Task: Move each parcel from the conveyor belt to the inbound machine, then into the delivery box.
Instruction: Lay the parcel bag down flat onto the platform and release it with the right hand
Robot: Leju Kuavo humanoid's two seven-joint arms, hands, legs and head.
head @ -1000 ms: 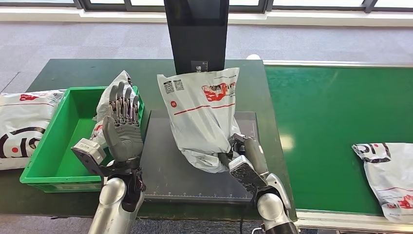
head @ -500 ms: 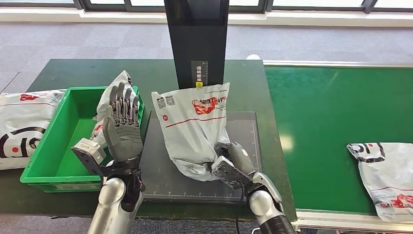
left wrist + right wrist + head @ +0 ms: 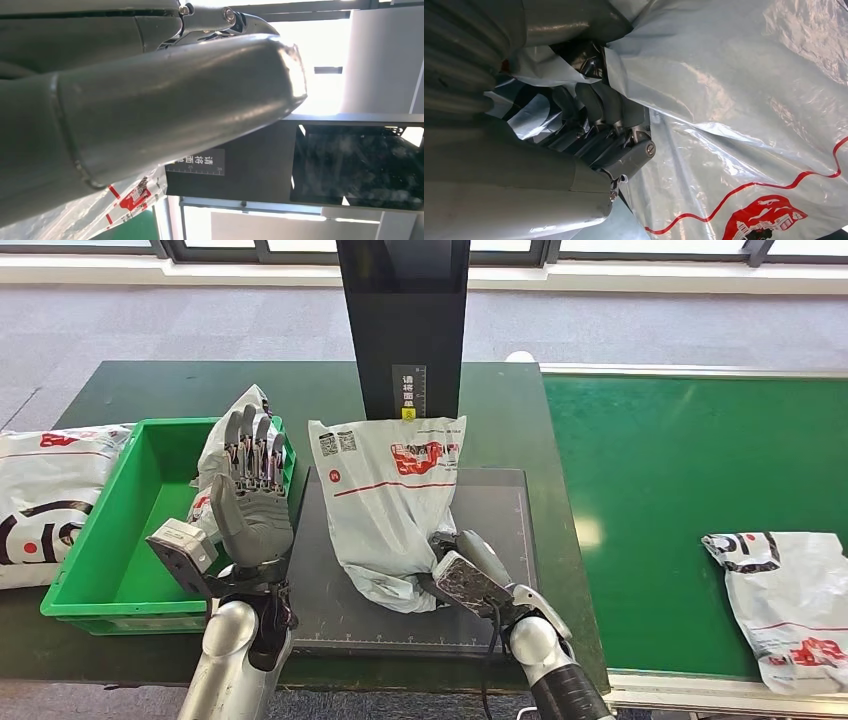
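Note:
A grey plastic parcel (image 3: pixel 385 495) with red print lies on the dark platform of the inbound machine (image 3: pixel 500 515), its top edge below the black upright post (image 3: pixel 403 320). My right hand (image 3: pixel 462 575) grips the parcel's near crumpled end; the right wrist view shows the fingers (image 3: pixel 599 107) dug into the grey plastic (image 3: pixel 734 100). My left hand (image 3: pixel 252 490) is raised, palm up and fingers straight and apart, holding nothing, over the right rim of the green delivery box (image 3: pixel 95 560). A second parcel (image 3: pixel 790 600) lies on the green conveyor belt (image 3: pixel 680 460) at the right.
Another parcel (image 3: pixel 225 445) leans in the green box's far right corner behind my left hand. A large white bag (image 3: pixel 40 495) lies on the dark green table (image 3: pixel 180 390) left of the box. Grey carpet and a window line lie beyond.
My right hand has pulled the parcel leftward and down onto the machine platform, uncovering the post's label. The conveyor parcel has drifted slightly left. My left hand stays raised.

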